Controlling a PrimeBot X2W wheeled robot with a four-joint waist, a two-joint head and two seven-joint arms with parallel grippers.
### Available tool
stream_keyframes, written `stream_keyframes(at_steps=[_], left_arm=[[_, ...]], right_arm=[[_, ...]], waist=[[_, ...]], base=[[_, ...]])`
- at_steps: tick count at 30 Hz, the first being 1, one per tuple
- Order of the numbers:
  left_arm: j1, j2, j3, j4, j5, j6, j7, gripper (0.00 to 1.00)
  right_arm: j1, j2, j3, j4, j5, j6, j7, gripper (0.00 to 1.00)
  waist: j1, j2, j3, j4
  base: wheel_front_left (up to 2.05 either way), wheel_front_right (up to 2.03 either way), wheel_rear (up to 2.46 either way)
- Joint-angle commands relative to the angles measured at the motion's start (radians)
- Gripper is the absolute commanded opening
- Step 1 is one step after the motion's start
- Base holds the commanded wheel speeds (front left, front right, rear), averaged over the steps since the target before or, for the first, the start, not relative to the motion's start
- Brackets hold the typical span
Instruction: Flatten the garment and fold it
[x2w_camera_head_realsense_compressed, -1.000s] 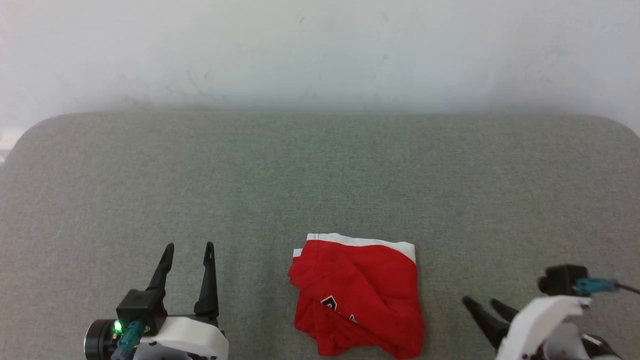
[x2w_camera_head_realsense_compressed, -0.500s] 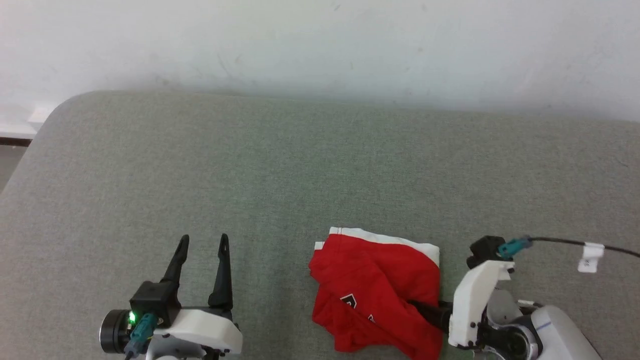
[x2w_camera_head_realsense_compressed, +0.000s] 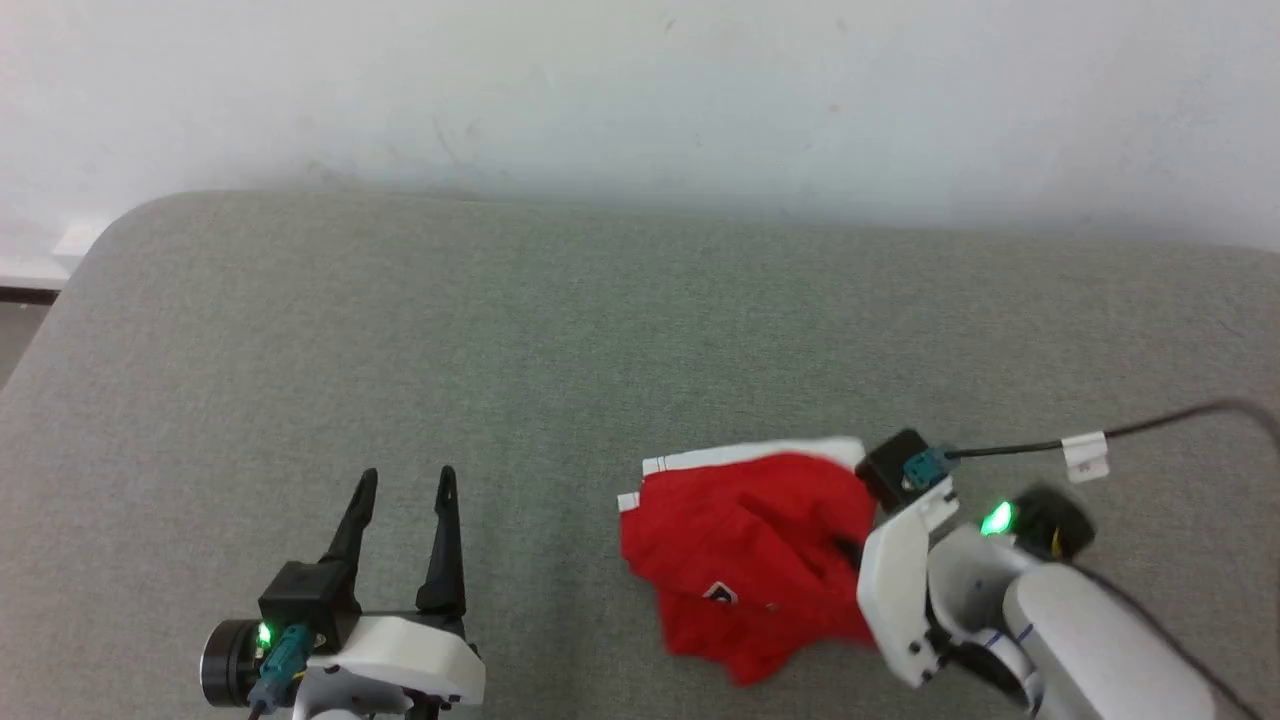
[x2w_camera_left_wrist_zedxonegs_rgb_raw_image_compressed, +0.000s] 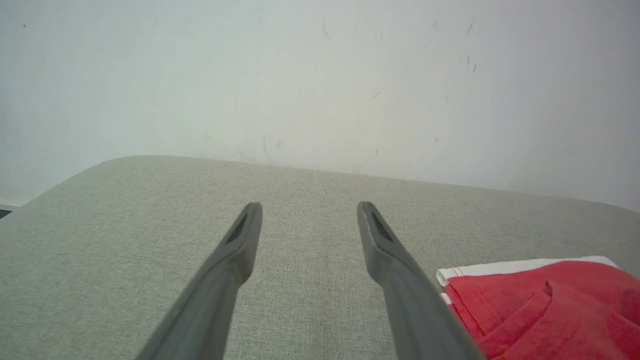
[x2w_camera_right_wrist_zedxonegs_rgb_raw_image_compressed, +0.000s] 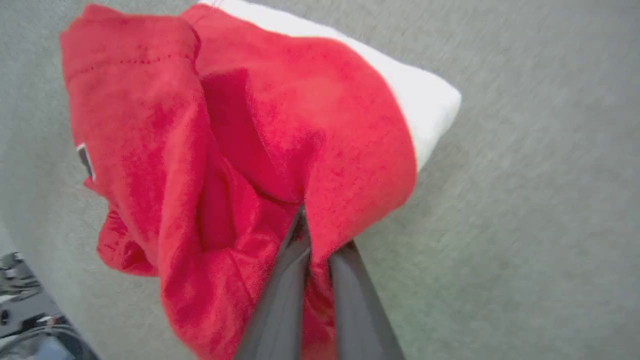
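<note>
We are looking down on the crumpled red shorts of thin fabric, which lie in a loose heap near the front edge of the grey-green cloth-covered surface, right of centre. A white band runs along the heap's far edge, and a small black-and-white print peeks out low on the red.

The right gripper, with its two long dark fingers, comes in from the right side of the shorts, fingertips buried in the cloth. In its own wrist view the right gripper has both fingers drawn close together, pinching a fold of the shorts, with red fabric bunched up around and above them. We cannot tell whether any of the cloth is clear of the surface. A green light glows on that wrist, and a black cable with a white tag trails away to the right.

The left gripper sits well apart from the heap at the lower left, holding nothing. Its wrist view shows the left gripper spread wide over bare surface, with the shorts off to its right and a pale wall beyond.
</note>
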Motion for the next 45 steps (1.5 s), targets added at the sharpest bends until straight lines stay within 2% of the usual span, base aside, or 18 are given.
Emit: stream_keyframes(at_steps=[1, 3, 7, 11, 17, 22, 27, 33, 39, 40, 41, 42, 45], left_arm=[[-0.002, -0.002, 0.004, -0.001, 0.01, -0.003, -0.005, 1.0], [-0.001, -0.004, 0.004, -0.005, 0.011, -0.003, -0.005, 1.0], [0.003, -0.006, 0.008, -0.01, 0.01, -0.002, -0.005, 1.0], [0.011, -0.009, 0.015, -0.015, 0.009, -0.001, -0.005, 1.0], [0.007, -0.011, 0.022, -0.025, 0.017, -0.004, -0.005, 1.0], [-0.019, -0.01, 0.021, -0.039, 0.031, -0.01, -0.005, 1.0], [-0.075, -0.008, 0.004, -0.058, 0.053, -0.021, -0.005, 1.0], [-0.156, -0.005, -0.022, -0.071, 0.079, -0.033, -0.005, 1.0], [-0.203, -0.006, -0.039, -0.078, 0.089, -0.039, -0.005, 1.0], [-0.206, -0.007, -0.039, -0.078, 0.089, -0.037, -0.005, 1.0], [-0.208, -0.007, -0.039, -0.077, 0.087, -0.036, -0.005, 1.0], [-0.209, -0.008, -0.039, -0.076, 0.086, -0.034, -0.005, 1.0], [-0.206, -0.01, -0.037, -0.07, 0.079, -0.03, -0.005, 1.0]], right_arm=[[-0.047, -0.045, 0.034, -0.046, -0.087, -0.002, -0.038, 0.0], [-0.071, -0.088, 0.071, -0.105, -0.183, -0.002, -0.077, 0.0], [-0.081, -0.128, 0.097, -0.19, -0.264, -0.002, -0.111, 0.0], [-0.044, -0.167, 0.089, -0.257, -0.263, -0.002, -0.094, 0.0], [0.014, -0.217, 0.015, -0.259, -0.226, -0.002, -0.084, 0.0], [0.021, -0.25, -0.047, -0.194, -0.199, -0.002, -0.124, 0.0], [0.003, -0.308, -0.114, -0.079, -0.164, -0.002, -0.164, 0.0], [-0.071, -0.385, -0.179, 0.086, -0.179, -0.002, -0.293, 0.0], [-0.152, -0.392, -0.263, 0.25, -0.25, -0.002, -0.493, 0.0], [-0.16, -0.381, -0.279, 0.275, -0.264, -0.002, -0.521, 0.29], [-0.164, -0.369, -0.296, 0.298, -0.277, -0.002, -0.549, 0.7], [-0.168, -0.36, -0.31, 0.321, -0.296, -0.002, -0.579, 1.0], [-0.173, -0.328, -0.377, 0.398, -0.345, -0.002, -0.656, 1.0]], waist=[[-0.0001, 0.0, -0.006, -0.017], [-0.0001, 0.0, -0.006, -0.031], [-0.0001, 0.0, -0.004, -0.059], [-0.0001, 0.0, 0.001, -0.11], [-0.0001, 0.0, 0.025, -0.205], [-0.0001, 0.0, 0.078, -0.281], [-0.0001, 0.0, 0.166, -0.323], [-0.0001, 0.0, 0.275, -0.323], [-0.0001, 0.0, 0.328, -0.296], [-0.0001, 0.0, 0.33, -0.293], [-0.0001, 0.0, 0.332, -0.29], [-0.0001, 0.0, 0.332, -0.287], [-0.0001, 0.0, 0.323, -0.278]], base=[[0.0, 0.0, 0.0], [0.0, 0.0, 0.0], [0.0, 0.0, 0.0], [0.0, 0.0, 0.0], [0.0, 0.0, 0.0], [0.0, 0.0, 0.0], [0.0, 0.0, 0.0], [0.0, 0.0, 0.0], [0.0, 0.0, 0.0], [0.0, 0.0, 0.0], [0.0, 0.0, 0.0], [0.0, 0.0, 0.0], [0.0, 0.0, 0.0]])
